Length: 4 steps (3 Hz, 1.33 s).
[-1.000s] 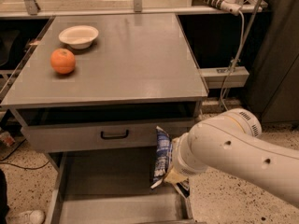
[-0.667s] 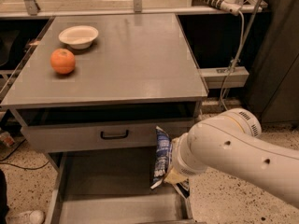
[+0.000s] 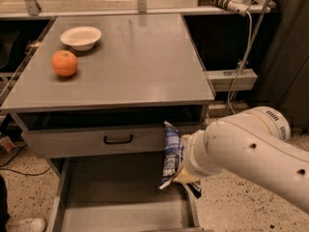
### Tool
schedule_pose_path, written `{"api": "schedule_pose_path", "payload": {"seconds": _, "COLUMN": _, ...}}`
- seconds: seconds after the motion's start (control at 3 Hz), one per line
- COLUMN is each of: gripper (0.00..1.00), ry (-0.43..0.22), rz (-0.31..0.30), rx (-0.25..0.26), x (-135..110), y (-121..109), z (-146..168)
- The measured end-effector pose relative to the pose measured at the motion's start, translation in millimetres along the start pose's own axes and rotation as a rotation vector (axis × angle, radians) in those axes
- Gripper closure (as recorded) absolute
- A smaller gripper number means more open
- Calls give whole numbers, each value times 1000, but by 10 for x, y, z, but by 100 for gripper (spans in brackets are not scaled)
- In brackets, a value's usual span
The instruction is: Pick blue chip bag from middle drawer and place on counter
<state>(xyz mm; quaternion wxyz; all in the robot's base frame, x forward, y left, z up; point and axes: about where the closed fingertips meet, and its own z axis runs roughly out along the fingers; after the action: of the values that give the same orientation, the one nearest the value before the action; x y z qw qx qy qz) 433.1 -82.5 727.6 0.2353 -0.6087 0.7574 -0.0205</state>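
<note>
The blue chip bag (image 3: 171,152) hangs upright in the air over the right side of the open middle drawer (image 3: 116,197), in front of the drawer above. My gripper (image 3: 183,174) is at the end of the white arm and is shut on the bag's lower right side; the arm hides most of the fingers. The bag's top reaches just below the counter (image 3: 130,62) edge. The counter is a flat grey top above the drawers.
An orange (image 3: 64,63) and a white bowl (image 3: 81,36) sit on the counter's far left. The upper drawer front with a black loop handle (image 3: 118,139) is slightly open. A white cable (image 3: 241,57) hangs at the right. A shoe (image 3: 26,224) is on the floor.
The gripper and the blue chip bag have risen a little and shifted slightly right. Nothing else has moved.
</note>
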Motion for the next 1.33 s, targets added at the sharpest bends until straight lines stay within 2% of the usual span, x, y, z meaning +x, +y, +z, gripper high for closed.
{"api": "schedule_pose_path", "payload": {"seconds": 0.67, "gripper": 100, "ry": -30, "rz": -75, "rx": 102, "x": -250, "y": -283, "z": -723}}
{"api": "schedule_pose_path", "payload": {"seconds": 1.33, "gripper": 100, "ry": -57, "rz": -77, "rx": 110, "x": -286, "y": -388, "z": -762}}
